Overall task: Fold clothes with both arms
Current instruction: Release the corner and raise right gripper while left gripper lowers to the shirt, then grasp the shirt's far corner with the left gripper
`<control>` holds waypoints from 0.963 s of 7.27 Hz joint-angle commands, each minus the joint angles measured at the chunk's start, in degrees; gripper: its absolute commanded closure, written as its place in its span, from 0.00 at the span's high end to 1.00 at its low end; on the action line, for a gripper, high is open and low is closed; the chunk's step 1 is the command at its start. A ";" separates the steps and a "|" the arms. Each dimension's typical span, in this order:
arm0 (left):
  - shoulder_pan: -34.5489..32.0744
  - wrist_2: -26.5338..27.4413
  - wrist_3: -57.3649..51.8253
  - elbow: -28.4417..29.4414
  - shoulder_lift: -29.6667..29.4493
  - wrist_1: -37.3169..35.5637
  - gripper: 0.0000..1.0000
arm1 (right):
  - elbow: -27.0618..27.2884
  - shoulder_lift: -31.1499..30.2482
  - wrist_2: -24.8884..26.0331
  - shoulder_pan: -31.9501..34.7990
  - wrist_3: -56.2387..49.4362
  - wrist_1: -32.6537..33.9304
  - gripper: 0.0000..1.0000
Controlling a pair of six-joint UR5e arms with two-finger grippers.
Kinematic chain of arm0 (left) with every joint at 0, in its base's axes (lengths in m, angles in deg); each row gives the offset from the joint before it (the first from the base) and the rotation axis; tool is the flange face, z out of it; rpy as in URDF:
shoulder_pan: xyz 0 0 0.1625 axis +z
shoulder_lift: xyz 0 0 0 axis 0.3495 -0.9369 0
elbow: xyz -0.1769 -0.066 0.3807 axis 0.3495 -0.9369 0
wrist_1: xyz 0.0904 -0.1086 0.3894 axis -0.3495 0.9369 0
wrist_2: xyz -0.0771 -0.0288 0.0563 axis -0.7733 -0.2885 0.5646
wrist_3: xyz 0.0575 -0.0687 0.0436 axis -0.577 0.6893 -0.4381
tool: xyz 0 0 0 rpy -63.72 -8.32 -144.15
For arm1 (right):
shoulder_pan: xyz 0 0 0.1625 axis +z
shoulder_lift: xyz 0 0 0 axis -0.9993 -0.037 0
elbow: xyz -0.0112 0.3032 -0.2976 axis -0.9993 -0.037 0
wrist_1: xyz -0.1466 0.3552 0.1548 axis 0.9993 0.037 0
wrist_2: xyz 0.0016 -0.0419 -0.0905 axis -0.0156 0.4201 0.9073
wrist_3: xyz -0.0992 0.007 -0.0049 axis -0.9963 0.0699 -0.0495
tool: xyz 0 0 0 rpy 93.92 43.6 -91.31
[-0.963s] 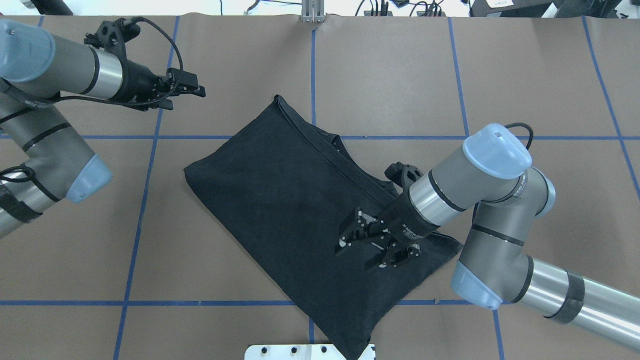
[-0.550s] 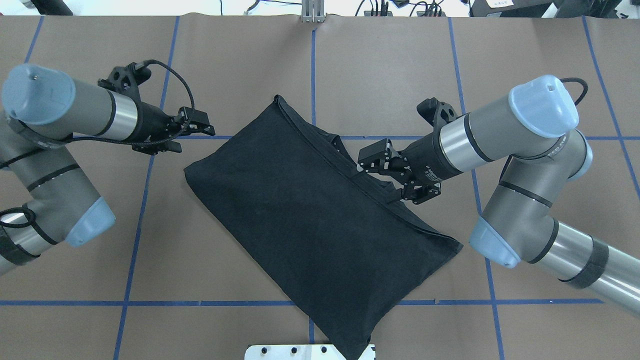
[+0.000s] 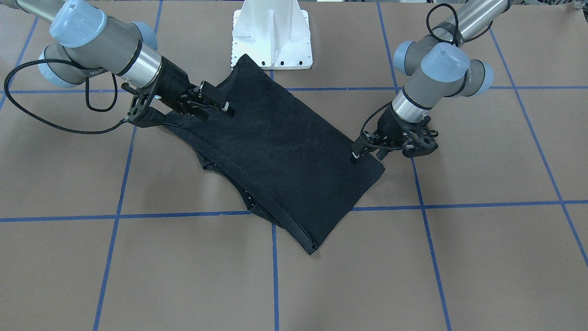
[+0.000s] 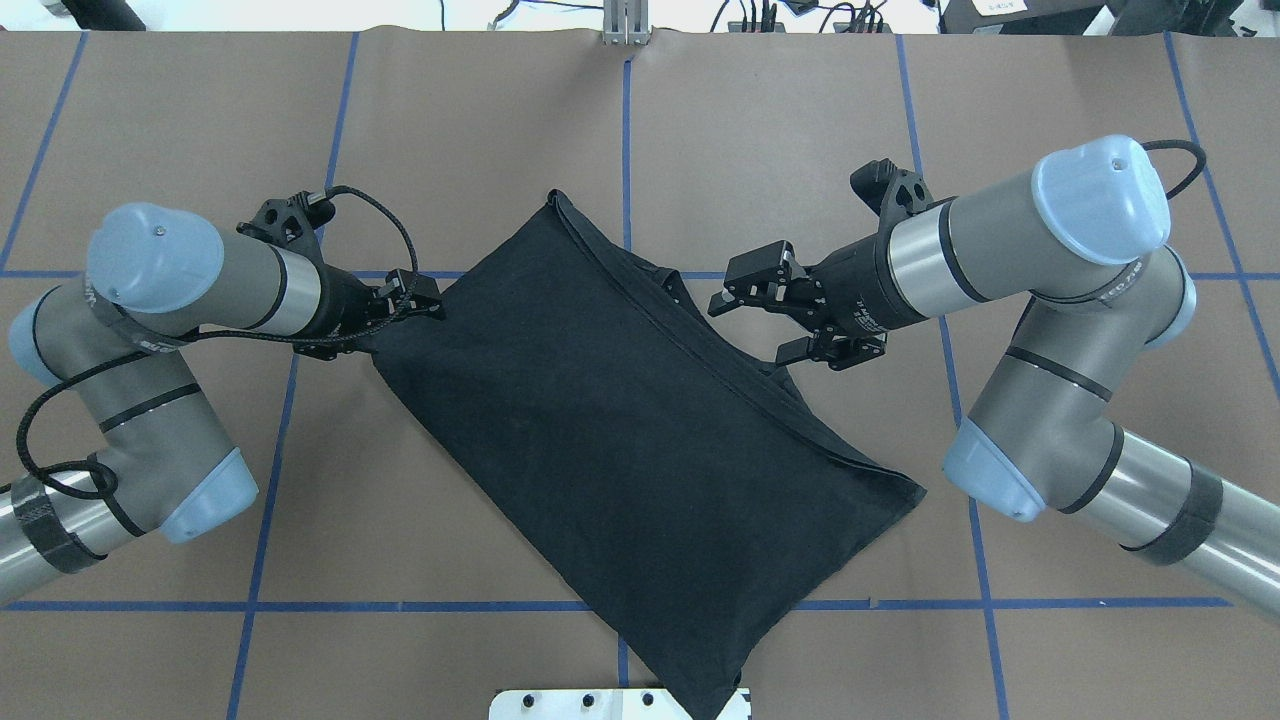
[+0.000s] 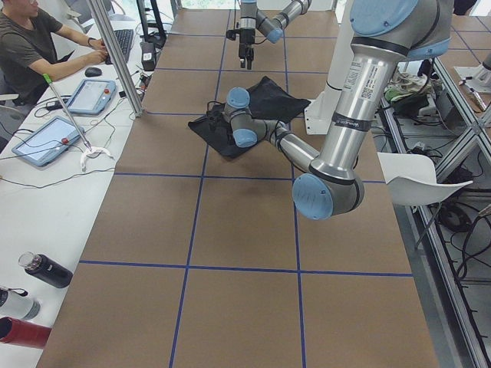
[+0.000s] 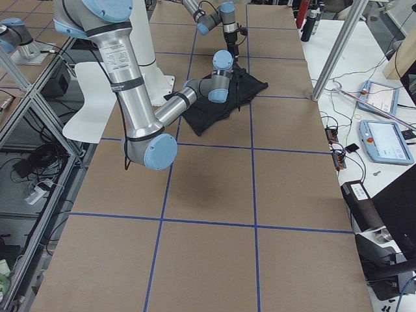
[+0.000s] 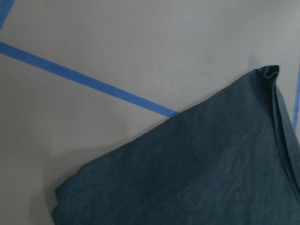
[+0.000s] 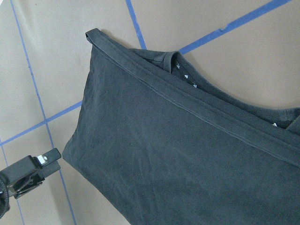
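1. Nearest the robot, the T-shirt (image 4: 620,430) lies flat on the brown tabletop (image 4: 250,480). It is folded to a slanted rectangle, plain black side up, and its near corner overlaps the white base plate (image 4: 560,702). The outline is the same as a second ago, so no fold was made in this interval.
2. Next out, the right gripper (image 4: 752,328) has its fingers spread wide and holds nothing. A second ago it hovered over the shirt's near-right end. It has since swung out to the far-right long edge, over the doubled hem where an under-layer pokes out.
3. At about the same depth, the left gripper (image 4: 425,303) was well clear at far left and has now come in to the shirt's left corner. Its fingers are wide open, with the tip at the cloth edge. They pinch no fabric, and the left wrist view shows only the corner.
4. Farthest out, the shirt's far corner lies flat with nothing near it.
5. Judgement: the arms are staging on opposite sides for the next fold, and the grasps are likely not yet made.
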 commanded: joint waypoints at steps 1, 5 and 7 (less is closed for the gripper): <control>0.79 1.27 -0.18 2.95 0.08 -0.02 0.99 | 0.16 0.15 0.28 0.07 0.08 0.06 1.00; 2.37 1.27 -0.45 3.75 0.08 -0.02 0.99 | 0.07 0.32 0.28 0.07 0.17 0.06 1.00; 2.81 1.79 -0.45 3.49 0.08 -0.02 0.61 | 0.07 0.32 0.28 0.07 0.17 0.06 1.00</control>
